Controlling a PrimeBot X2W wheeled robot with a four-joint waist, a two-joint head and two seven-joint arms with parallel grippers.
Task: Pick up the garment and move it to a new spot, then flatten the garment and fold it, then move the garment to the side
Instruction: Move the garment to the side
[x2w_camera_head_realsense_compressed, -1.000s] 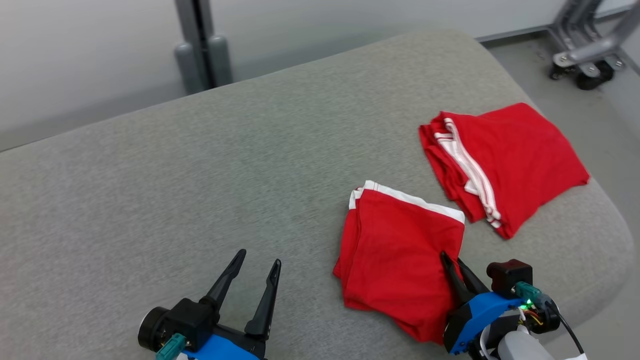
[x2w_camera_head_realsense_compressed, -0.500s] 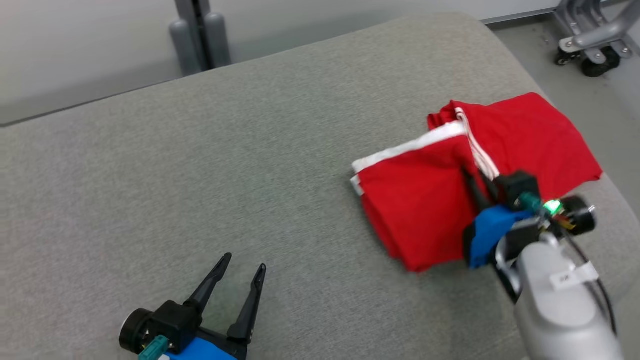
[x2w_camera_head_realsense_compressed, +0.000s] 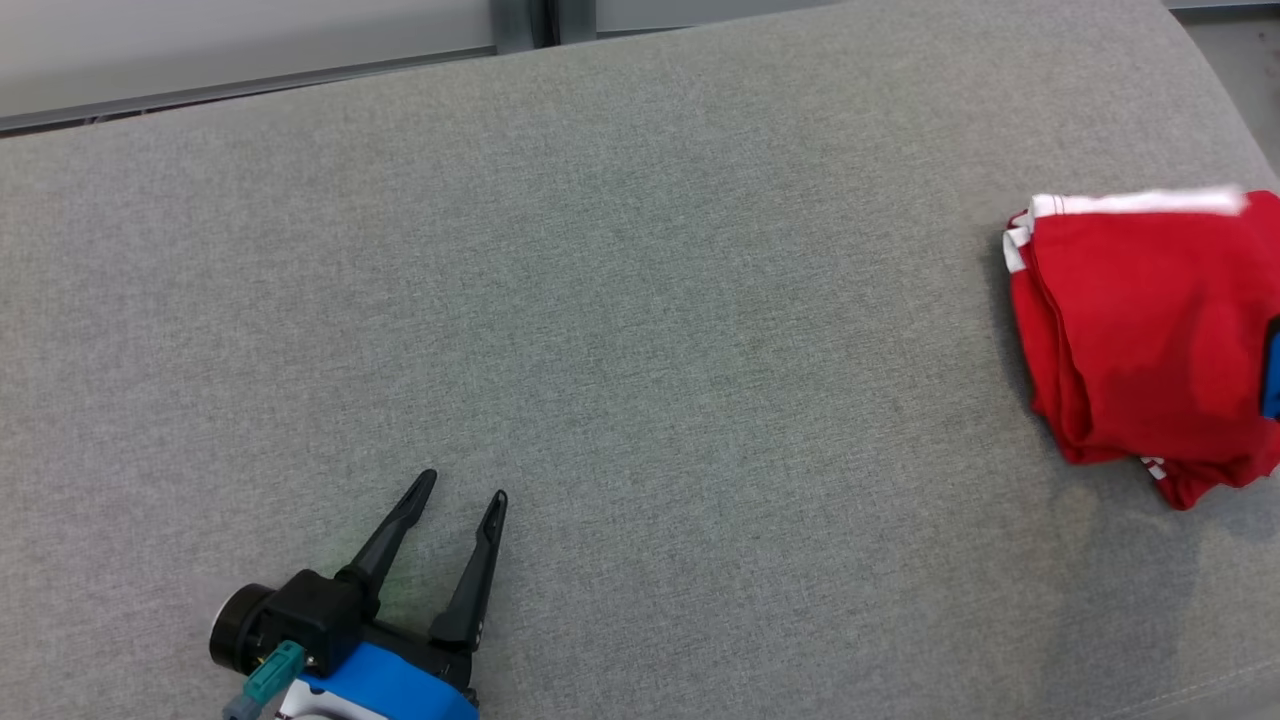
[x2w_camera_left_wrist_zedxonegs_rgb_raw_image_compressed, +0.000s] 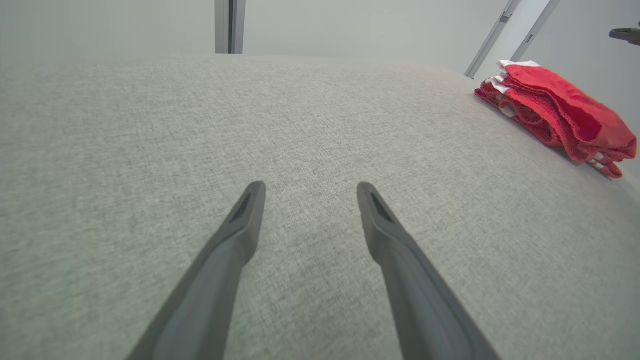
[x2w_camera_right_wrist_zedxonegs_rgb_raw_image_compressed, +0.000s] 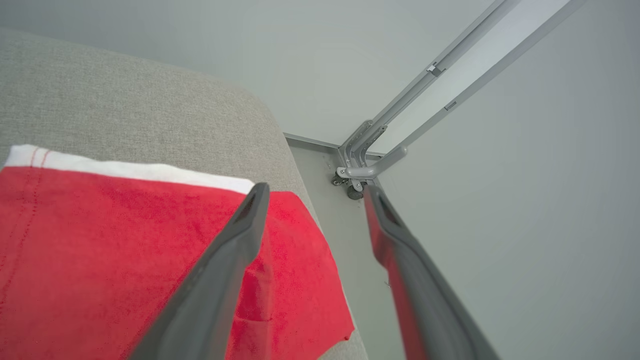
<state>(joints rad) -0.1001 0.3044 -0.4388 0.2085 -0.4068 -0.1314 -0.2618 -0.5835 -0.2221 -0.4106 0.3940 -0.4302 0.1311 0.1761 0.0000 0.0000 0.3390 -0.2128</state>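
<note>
The garment (x2w_camera_head_realsense_compressed: 1140, 330) is a folded red piece with a white band. It lies at the grey table's right edge, on top of another red garment whose striped corner (x2w_camera_head_realsense_compressed: 1160, 470) sticks out below it. From the left wrist, both garments (x2w_camera_left_wrist_zedxonegs_rgb_raw_image_compressed: 555, 107) form a low pile at the upper right. My right gripper (x2w_camera_right_wrist_zedxonegs_rgb_raw_image_compressed: 315, 192) is open just above the garment (x2w_camera_right_wrist_zedxonegs_rgb_raw_image_compressed: 100, 240), at the table's corner, with nothing between its fingers. My left gripper (x2w_camera_head_realsense_compressed: 463, 487) is open over bare table near the front left, far from the pile, and its spread fingers (x2w_camera_left_wrist_zedxonegs_rgb_raw_image_compressed: 310, 187) hold nothing.
The grey padded table (x2w_camera_head_realsense_compressed: 620, 300) has a rounded right edge (x2w_camera_right_wrist_zedxonegs_rgb_raw_image_compressed: 280, 135) with floor below it. A wheeled metal frame (x2w_camera_right_wrist_zedxonegs_rgb_raw_image_compressed: 357, 172) stands on the floor past that corner. A grey post (x2w_camera_head_realsense_compressed: 545, 15) rises behind the table's back edge.
My right gripper carried the folded garment to the right, onto the other red garment, and opened off it. The head camera has swung left, so the pile now sits at the view's right edge.
</note>
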